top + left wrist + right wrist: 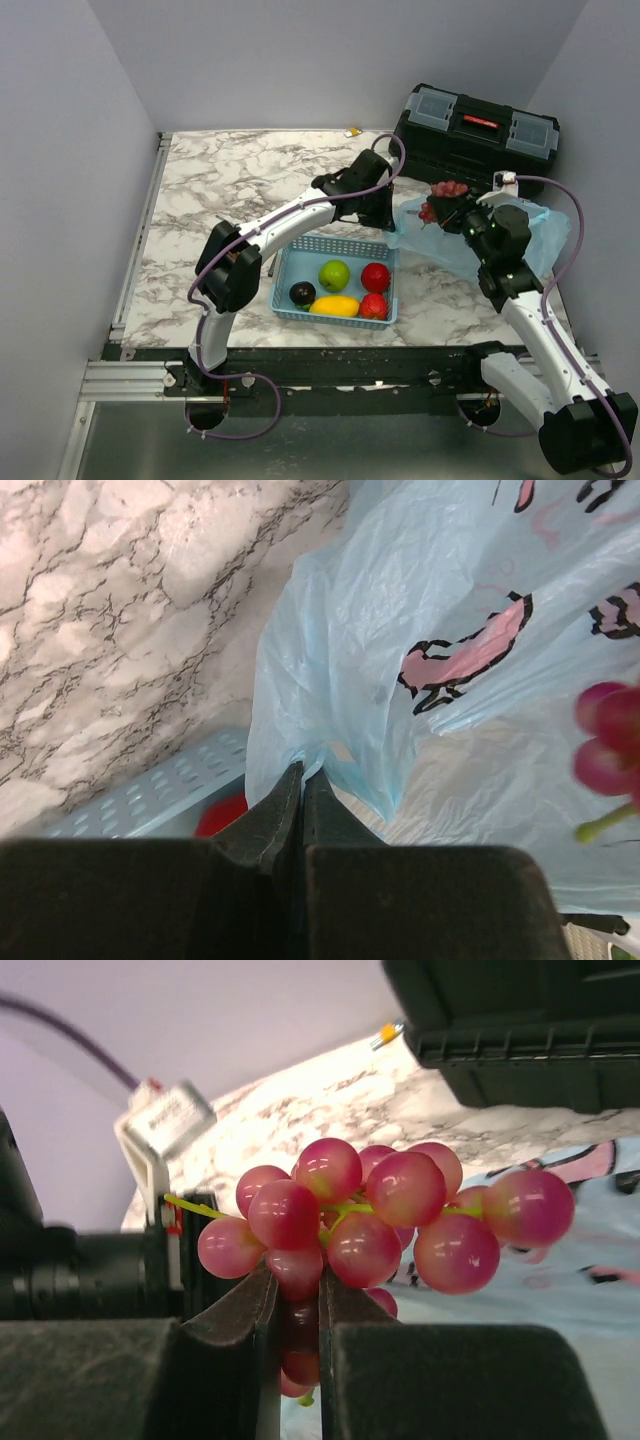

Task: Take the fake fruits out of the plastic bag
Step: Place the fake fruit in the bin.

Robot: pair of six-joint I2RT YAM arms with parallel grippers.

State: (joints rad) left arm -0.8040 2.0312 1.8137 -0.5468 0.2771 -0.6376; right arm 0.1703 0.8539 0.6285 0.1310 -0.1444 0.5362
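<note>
My right gripper (298, 1278) is shut on the dark red grape bunch (390, 1210) and holds it up above the plastic bag (600, 1290). From above, the bunch (447, 190) hangs over the bag's left part (415, 228). My left gripper (302, 772) is shut on a pinched edge of the light-blue bag (450, 680), just beyond the basket's far right corner (385, 243). In the basket lie a green apple (334, 274), a red apple (376, 277), a red strawberry-like fruit (373, 306) and a yellow oblong fruit (334, 306).
A dark plum (302, 294) also lies in the latticed light-blue basket (283, 270). A black toolbox (480, 135) stands at the back right, just behind the bag. Grey walls close in the marble table (230, 180) on three sides.
</note>
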